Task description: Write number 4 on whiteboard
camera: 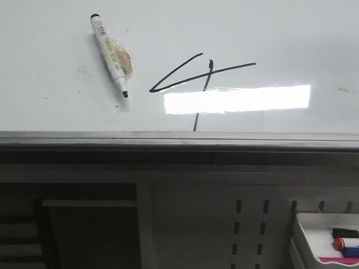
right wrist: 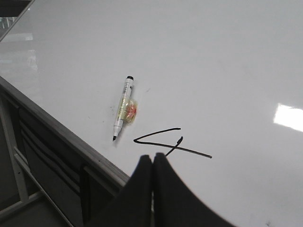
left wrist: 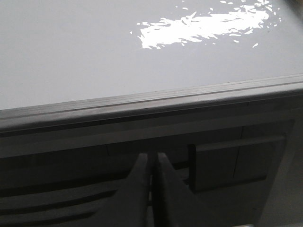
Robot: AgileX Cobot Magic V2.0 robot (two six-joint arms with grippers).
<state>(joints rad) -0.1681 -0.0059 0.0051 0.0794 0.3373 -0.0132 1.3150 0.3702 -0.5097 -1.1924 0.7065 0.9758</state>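
Note:
The number 4 (camera: 197, 78) is drawn in thin black lines on the whiteboard (camera: 269, 33), slanted, with a long crossbar and a vertical stroke; the right wrist view also shows the number 4 (right wrist: 170, 144) on the whiteboard (right wrist: 222, 61). A white uncapped marker (camera: 111, 53) lies flat to the left of it, seen too as the marker (right wrist: 122, 108) in the right wrist view. My right gripper (right wrist: 152, 157) is shut and empty, held back from the board and the 4. My left gripper (left wrist: 152, 155) is shut and empty, below the whiteboard (left wrist: 94, 52) edge. Neither gripper shows in the front view.
A grey metal edge (camera: 179, 139) runs along the board's front. Below it is a perforated panel (camera: 247, 224) and a dark shelf opening. A small white tray (camera: 305, 238) with markers sits at the lower right. A bright glare (camera: 238, 99) crosses the board.

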